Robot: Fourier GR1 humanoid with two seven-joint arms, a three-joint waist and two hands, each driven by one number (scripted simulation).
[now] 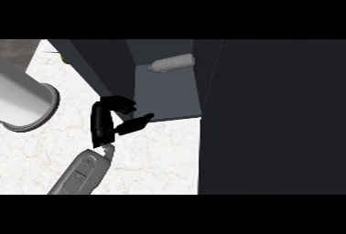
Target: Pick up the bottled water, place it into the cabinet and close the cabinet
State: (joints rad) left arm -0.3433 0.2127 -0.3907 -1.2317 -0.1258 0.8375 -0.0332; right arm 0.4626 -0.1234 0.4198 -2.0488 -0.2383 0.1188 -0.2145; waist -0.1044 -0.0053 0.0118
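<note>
Dark grey takes up most of my feed: a broad panel (270,119) fills the whole right side from top to bottom, and I cannot tell whether it is a door or the cabinet's side wall. A second dark panel (101,64) slants down the left of the opening, and its upper end runs out of view. Between the two, the cabinet (169,98) shows a grey-blue floor that stands open towards me. The bottled water (172,62) lies on its side at the back of that floor, pale and translucent, with its narrow neck pointing left and a small bluish spot at the tip. Its other end reaches the edge of the right panel, and I cannot tell whether they touch. The left hand (108,119) sits low at the cabinet's front left corner, just under the slanted panel and well apart from the bottle. Being black against dark, I cannot tell whether it is spread or closed. Its grey forearm (81,172) comes up over the white marbled counter (155,155). A metal cylinder (24,100) is cut off by the left edge.
</note>
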